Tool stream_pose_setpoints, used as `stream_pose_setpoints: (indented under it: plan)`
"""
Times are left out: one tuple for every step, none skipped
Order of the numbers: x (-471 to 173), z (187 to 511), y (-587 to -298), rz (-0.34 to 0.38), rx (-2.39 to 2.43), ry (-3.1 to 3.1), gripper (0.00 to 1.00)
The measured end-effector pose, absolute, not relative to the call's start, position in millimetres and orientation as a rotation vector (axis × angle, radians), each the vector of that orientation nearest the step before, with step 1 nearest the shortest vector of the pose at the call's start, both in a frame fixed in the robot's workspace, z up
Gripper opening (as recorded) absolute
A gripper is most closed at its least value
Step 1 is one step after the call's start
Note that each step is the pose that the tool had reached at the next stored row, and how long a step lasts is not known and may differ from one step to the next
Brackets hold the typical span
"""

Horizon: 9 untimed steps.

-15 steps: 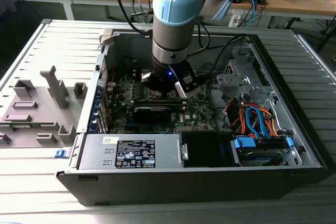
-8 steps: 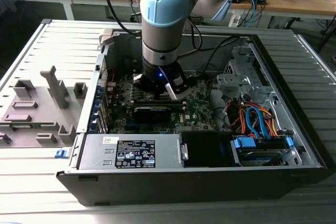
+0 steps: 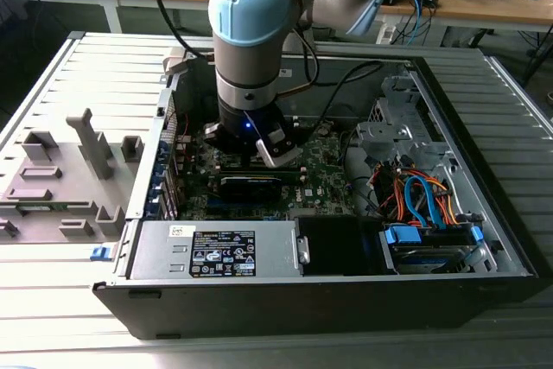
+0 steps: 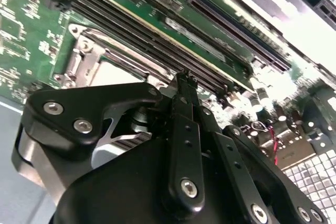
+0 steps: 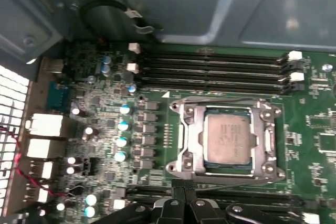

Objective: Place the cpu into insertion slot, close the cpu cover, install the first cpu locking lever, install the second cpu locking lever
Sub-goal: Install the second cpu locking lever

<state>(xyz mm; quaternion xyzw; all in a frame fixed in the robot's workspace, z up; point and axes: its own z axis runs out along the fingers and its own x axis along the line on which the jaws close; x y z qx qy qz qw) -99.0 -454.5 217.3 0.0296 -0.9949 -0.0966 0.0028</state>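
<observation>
In the first wrist view the cpu [image 5: 228,140], a pale silvery square, lies flat in the insertion slot [image 5: 178,169] on the green board. The cpu cover [image 5: 191,140] lies down around it, its window showing the chip's top. Thin wire levers run along two opposite sides of the socket [image 5: 220,99] [image 5: 236,182]. My gripper [image 5: 181,186] is shut, its black fingertips pressed together at the end of the nearer lever, beside a socket corner. The second wrist view shows the gripper [image 4: 184,80] from behind, with the cpu [image 4: 113,74] and cover [image 4: 79,61] just past it. In the exterior view the gripper [image 3: 259,151] is low inside the open computer case.
Long black memory slots [image 5: 210,69] run beside the socket, and capacitors [image 5: 123,124] and rear ports [image 5: 44,124] stand farther off. A power supply [image 3: 216,252] and a cabled drive bay [image 3: 423,200] line the case's front. A grey fixture [image 3: 60,179] lies at the exterior view's left.
</observation>
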Motion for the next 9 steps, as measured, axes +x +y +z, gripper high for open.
stream_pose_setpoints:
  plan:
    - [-99.7,216.9,-454.4,-0.303,0.096,-3.120,0.11]
    - [-100.2,216.7,-454.4,-0.303,0.104,-3.119,0.11]
    - [-100.5,216.3,-454.4,-0.303,0.120,-3.117,0.11]
    - [-100.7,216.0,-454.3,-0.303,0.134,-3.116,0.11]
    - [-101.2,215.6,-454.2,-0.303,0.153,-3.114,0.11]
    - [-101.6,215.2,-454.0,-0.305,0.158,-3.113,0.11]
    - [-101.8,214.9,-453.7,-0.308,0.159,-3.113,0.11]
    - [-102.1,214.1,-452.9,-0.312,0.159,-3.112,0.11]
    - [-102.4,213.4,-452.0,-0.315,0.160,-3.112,0.11]
